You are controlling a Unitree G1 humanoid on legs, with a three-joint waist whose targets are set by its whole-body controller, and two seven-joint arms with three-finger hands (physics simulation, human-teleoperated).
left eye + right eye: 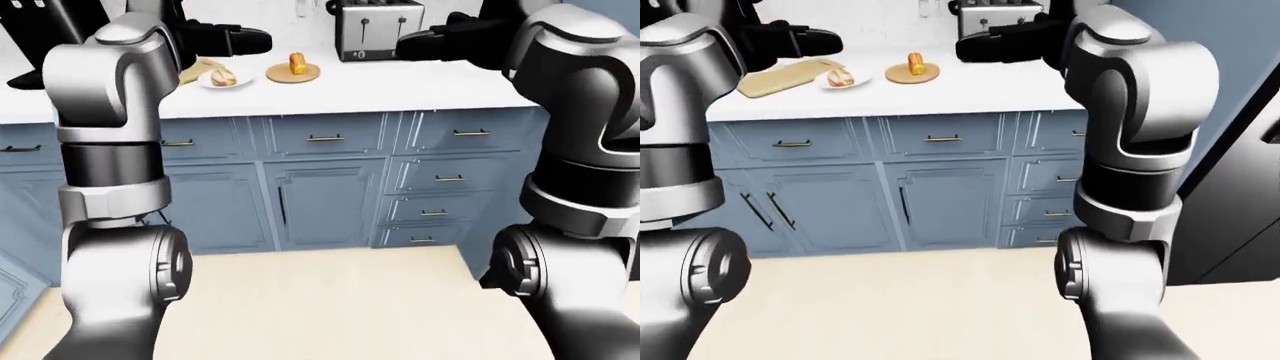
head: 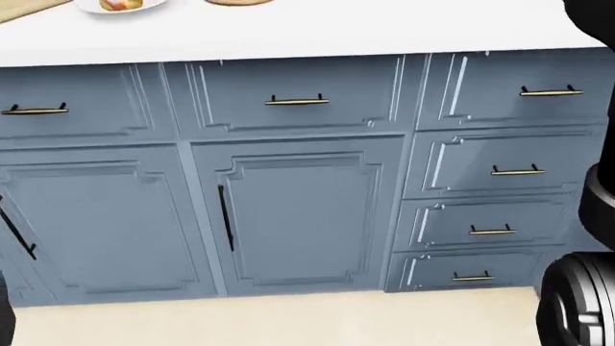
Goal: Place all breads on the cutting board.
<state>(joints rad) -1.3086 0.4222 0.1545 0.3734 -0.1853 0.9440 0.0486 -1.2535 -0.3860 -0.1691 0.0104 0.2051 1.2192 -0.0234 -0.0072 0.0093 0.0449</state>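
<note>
I am standing the robot off from a white counter [image 1: 400, 86] over blue cabinets [image 2: 298, 216], with pale floor [image 1: 330, 300] between us. Both arms are raised up and out toward the counter.

In the right-eye view, the cutting board [image 1: 785, 77] is lying at the counter's left, a pale slab set at a slant. Just right of it a white plate [image 1: 845, 80] is carrying one bread [image 1: 840, 76], and the plate's edge is looking like it meets the board's corner, though I cannot tell if they touch. Right of that, apart from it, a round wooden plate [image 1: 912, 73] is holding a second bread [image 1: 915, 61] standing upright. Neither bread is sitting on the board. A silver toaster [image 1: 375, 30] is standing near the wall, further right, partly covered by my right arm.

The left hand [image 1: 800, 39] is hovering above the board's far end in the right-eye view, dark fingers stretched out flat and pointing right, holding nothing. The right hand [image 1: 990, 41] is reaching leftward across the toaster, its fingers also extended and clamped on nothing; it is well apart from both breads.

The head view is looking lower: drawer fronts with brass handles [image 2: 296, 101], a door with a black pull [image 2: 224, 216], and only the bottoms of the two plates at the top edge.
</note>
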